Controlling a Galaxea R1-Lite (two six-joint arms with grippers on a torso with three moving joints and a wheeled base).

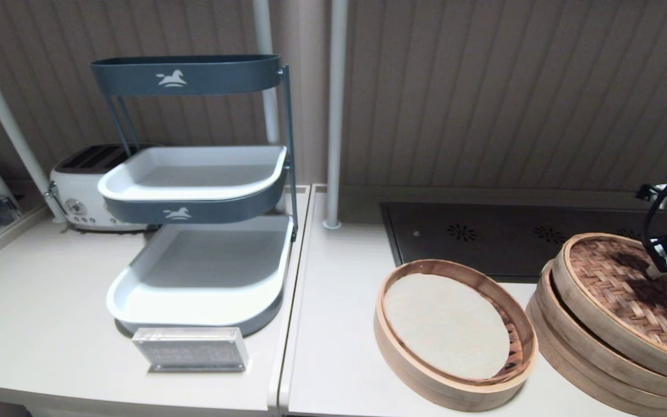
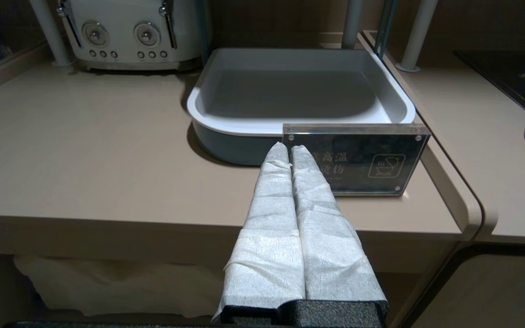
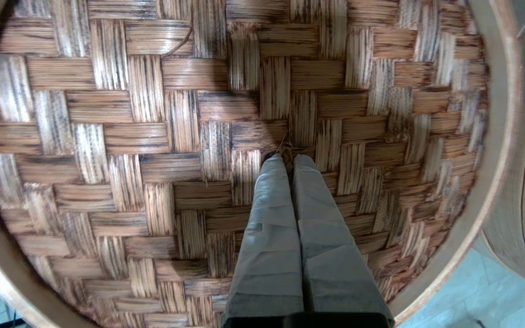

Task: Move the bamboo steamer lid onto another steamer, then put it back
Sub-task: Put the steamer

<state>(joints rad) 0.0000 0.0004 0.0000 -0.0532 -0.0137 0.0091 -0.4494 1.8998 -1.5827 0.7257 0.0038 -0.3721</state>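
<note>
The bamboo steamer lid [image 1: 617, 289] has a reddish-brown herringbone top and a pale hoop rim. It sits tilted on top of another steamer [image 1: 565, 341], whose pale banded walls show at the far right; that steamer's own lid is hidden beneath. My right gripper [image 1: 655, 271] is over the lid's middle. In the right wrist view the weave of the lid [image 3: 153, 136] fills the picture and the right gripper [image 3: 288, 157] is shut on the small central knot. My left gripper [image 2: 289, 148] is shut on nothing, parked at the counter's front edge.
An open steamer basket with a pale round liner [image 1: 455, 376] stands left of the stack. A black hob [image 1: 501, 234] lies behind. A tiered tray rack [image 1: 194, 301], a clear sign block [image 1: 190, 349] and a toaster [image 1: 79, 191] occupy the left counter. A pole [image 1: 333, 116] stands mid-back.
</note>
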